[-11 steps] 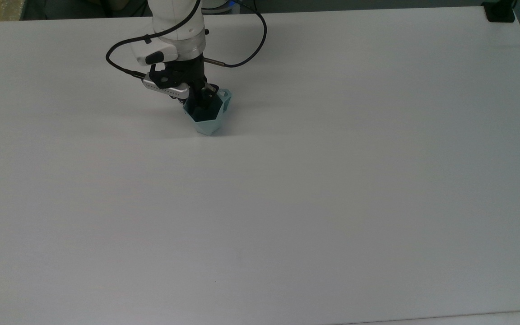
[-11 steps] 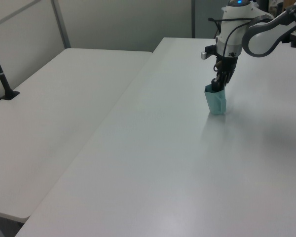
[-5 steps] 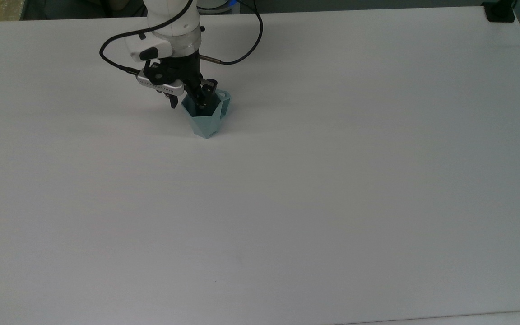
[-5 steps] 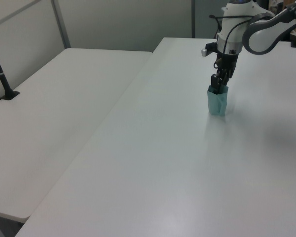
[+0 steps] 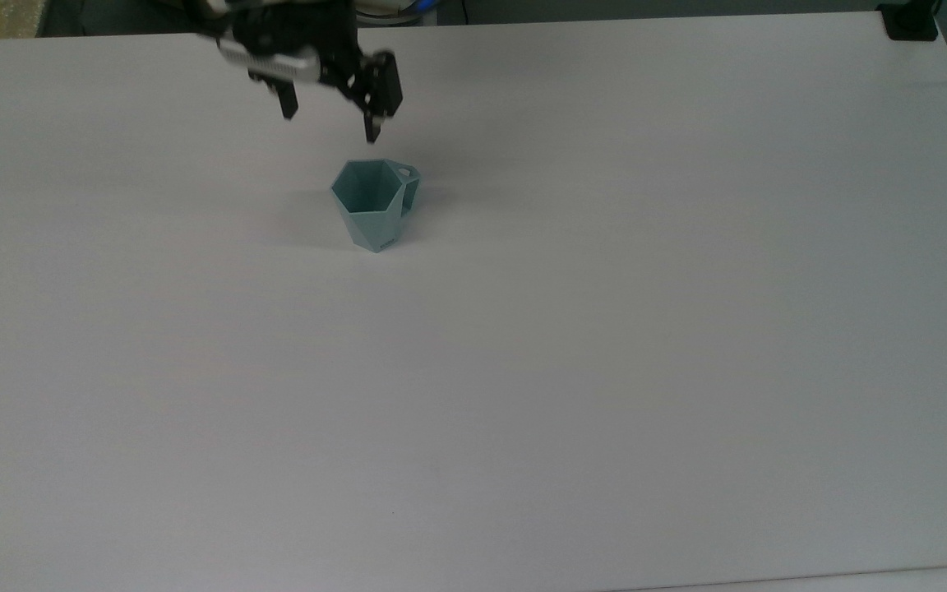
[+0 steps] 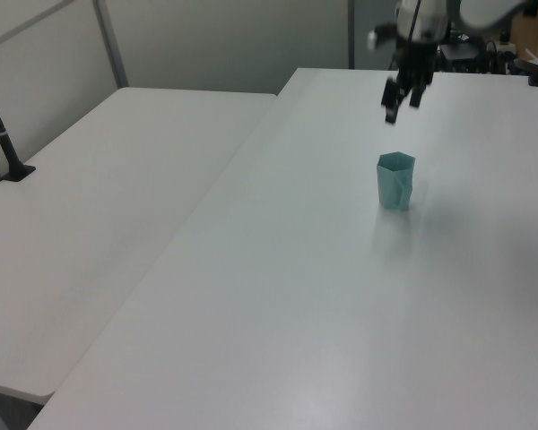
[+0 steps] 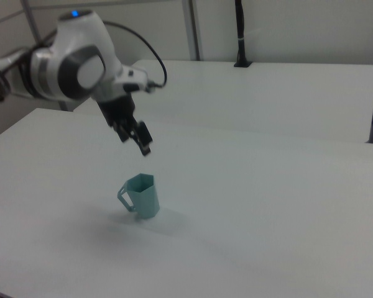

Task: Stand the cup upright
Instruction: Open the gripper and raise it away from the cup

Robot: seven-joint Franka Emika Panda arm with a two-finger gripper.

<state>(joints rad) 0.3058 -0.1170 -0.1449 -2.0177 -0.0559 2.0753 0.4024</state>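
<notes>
Faceted cup (image 5: pixel 375 204) upright, matte table (image 5: pixel 605 329).

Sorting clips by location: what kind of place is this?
Probably a robotics lab: a robot arm with its open hand above a lone cup on a bare white table, with partition walls behind.

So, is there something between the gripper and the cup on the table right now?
Nothing visible does. The gripper, open and holding nothing, hangs above the cup, with bare air between them. The cup stands upright on the white table, mouth up, and nothing else lies near it.
</notes>
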